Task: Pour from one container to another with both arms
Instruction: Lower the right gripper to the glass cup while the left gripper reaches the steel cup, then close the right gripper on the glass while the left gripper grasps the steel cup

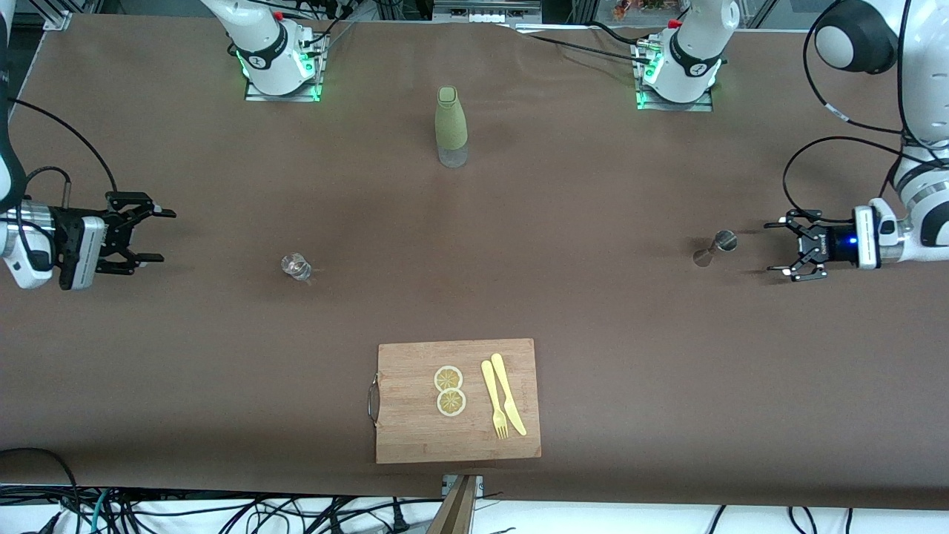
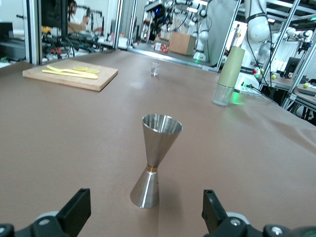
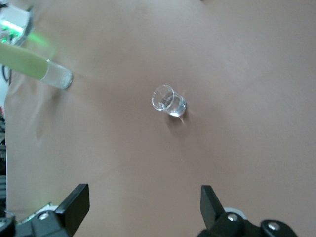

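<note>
Left end effector (image 1: 784,246) faces the jigger (image 1: 714,248), right end effector (image 1: 148,235) the glass cup (image 1: 296,266) (both spread apart).

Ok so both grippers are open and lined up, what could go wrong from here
1. The jigger is narrow-waisted on a small base; a slightly off approach by the left gripper could tip it before the fingers close.
2. The glass is small and clear, easy for the right gripper to nudge or grip badly.
3. The jigger's mouth is small, so the pour could spill onto the table.
</note>
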You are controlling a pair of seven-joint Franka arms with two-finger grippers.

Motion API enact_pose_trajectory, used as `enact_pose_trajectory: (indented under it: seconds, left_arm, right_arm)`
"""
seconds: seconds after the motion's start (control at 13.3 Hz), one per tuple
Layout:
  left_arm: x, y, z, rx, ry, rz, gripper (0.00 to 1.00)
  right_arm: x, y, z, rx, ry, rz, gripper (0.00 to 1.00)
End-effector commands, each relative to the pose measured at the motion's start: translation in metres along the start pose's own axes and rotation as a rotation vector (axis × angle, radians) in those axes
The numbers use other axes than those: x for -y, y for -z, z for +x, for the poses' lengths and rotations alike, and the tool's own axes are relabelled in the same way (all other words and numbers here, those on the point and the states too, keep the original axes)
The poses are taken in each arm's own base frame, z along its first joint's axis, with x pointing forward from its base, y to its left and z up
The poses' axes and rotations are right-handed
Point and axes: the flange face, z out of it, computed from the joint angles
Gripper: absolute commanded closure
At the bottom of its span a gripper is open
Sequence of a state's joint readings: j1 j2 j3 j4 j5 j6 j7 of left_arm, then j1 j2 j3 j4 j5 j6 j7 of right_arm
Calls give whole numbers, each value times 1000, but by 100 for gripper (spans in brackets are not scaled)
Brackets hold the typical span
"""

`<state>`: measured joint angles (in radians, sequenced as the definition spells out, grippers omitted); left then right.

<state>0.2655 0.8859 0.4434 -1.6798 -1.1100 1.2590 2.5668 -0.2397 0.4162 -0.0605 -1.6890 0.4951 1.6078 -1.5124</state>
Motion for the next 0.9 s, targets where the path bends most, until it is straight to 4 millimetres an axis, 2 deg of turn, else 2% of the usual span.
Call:
enact_pose_trajectory:
  seconds: [0.0,0.15,0.38,0.68,0.83]
  left_arm:
    - [3,-24,-24,-72,-122,14,0]
    - [6,-48,-35,-113,-150,-2,0]
    - [11,-79,-44,-156,-183,-32,0]
    - [13,-91,-42,-171,-189,-53,0]
    - [11,-95,-42,-180,-186,-62,0]
  right_arm:
    - [-17,-22,-6,-97,217,57,0]
    - [-36,-54,-21,-203,350,100,0]
    - [-57,-95,-34,-327,443,125,0]
    - [-79,-154,-48,-433,494,153,0]
    - [-81,-187,-44,-471,546,195,0]
